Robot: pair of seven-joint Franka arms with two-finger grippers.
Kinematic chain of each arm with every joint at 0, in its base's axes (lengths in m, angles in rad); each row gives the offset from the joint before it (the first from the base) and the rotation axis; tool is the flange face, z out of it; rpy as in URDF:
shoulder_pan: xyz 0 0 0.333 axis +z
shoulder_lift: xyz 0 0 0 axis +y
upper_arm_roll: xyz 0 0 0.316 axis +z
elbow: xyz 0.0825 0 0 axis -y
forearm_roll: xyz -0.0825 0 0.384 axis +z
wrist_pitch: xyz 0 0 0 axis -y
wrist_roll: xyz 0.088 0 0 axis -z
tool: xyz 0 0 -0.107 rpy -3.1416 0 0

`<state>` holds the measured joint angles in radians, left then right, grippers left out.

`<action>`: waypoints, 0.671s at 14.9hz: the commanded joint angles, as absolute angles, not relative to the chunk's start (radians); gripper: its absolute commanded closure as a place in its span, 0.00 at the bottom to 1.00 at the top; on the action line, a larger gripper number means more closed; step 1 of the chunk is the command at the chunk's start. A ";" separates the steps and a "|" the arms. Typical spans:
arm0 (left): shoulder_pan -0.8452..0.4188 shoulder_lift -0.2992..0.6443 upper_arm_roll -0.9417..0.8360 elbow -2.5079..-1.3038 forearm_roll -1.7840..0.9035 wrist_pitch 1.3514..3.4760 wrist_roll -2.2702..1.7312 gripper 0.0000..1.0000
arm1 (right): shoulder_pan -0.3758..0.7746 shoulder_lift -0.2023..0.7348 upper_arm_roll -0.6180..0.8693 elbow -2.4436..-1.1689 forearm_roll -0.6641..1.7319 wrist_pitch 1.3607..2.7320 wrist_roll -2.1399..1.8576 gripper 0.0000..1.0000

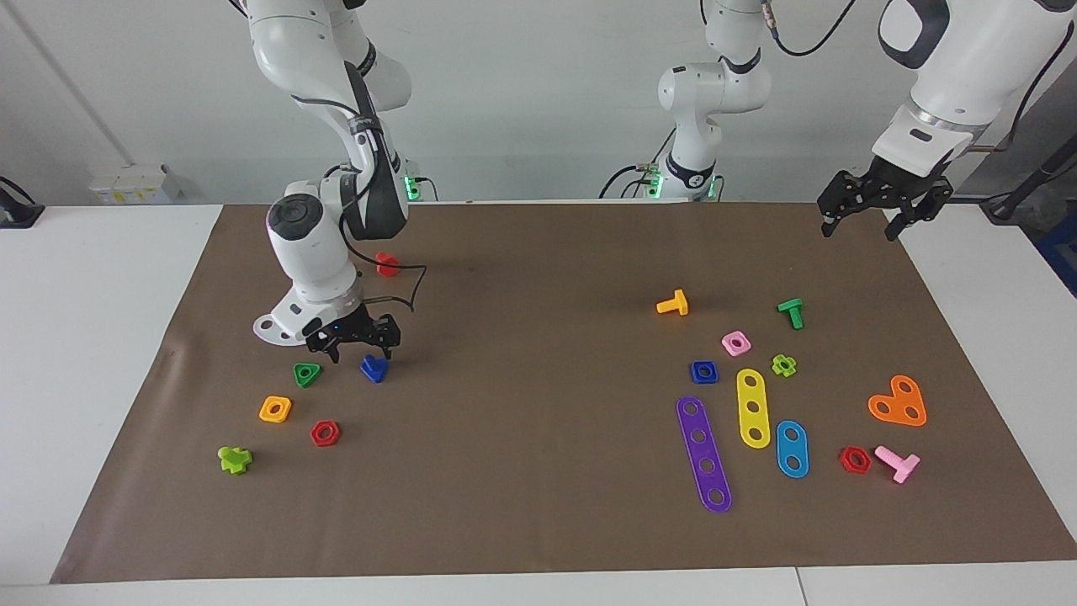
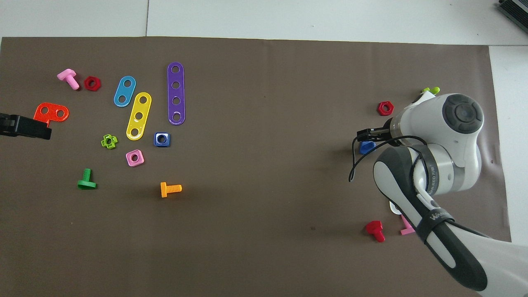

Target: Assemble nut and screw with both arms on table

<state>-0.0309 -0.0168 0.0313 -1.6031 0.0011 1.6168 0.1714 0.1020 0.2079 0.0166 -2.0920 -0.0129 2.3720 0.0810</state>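
While no container shows on brown mat (image 1: 538, 505), parts lie loose on it. Right gripper (image 1: 363, 347), jaws spread and empty, hangs low over blue screw (image 1: 374, 368), which lies just under fingertips beside green triangular nut (image 1: 307, 374), at right arm's end of table (image 1: 84, 353). Blue nut (image 1: 703, 371) lies well apart toward left arm's end, beside pink square nut (image 1: 735, 342) and yellow strip (image 1: 753, 407). Left gripper (image 1: 867, 220) waits, jaws spread, empty, over mat's edge. Mat's middle bare.
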 commanded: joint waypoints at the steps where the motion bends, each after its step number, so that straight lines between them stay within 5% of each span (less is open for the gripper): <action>1: -0.028 -0.037 0.031 -1.626 0.018 1.635 0.180 0.00 | 0.097 0.204 0.021 -2.155 -0.002 2.486 0.045 0.00; 6: -0.048 -0.038 0.018 -1.631 0.018 1.637 0.176 0.00 | 0.097 0.216 0.021 -2.166 -0.002 2.500 0.044 0.05; 10: -0.060 -0.038 0.018 -1.631 0.018 1.652 0.176 0.00 | 0.097 0.218 0.021 -2.166 -0.002 2.500 0.025 0.39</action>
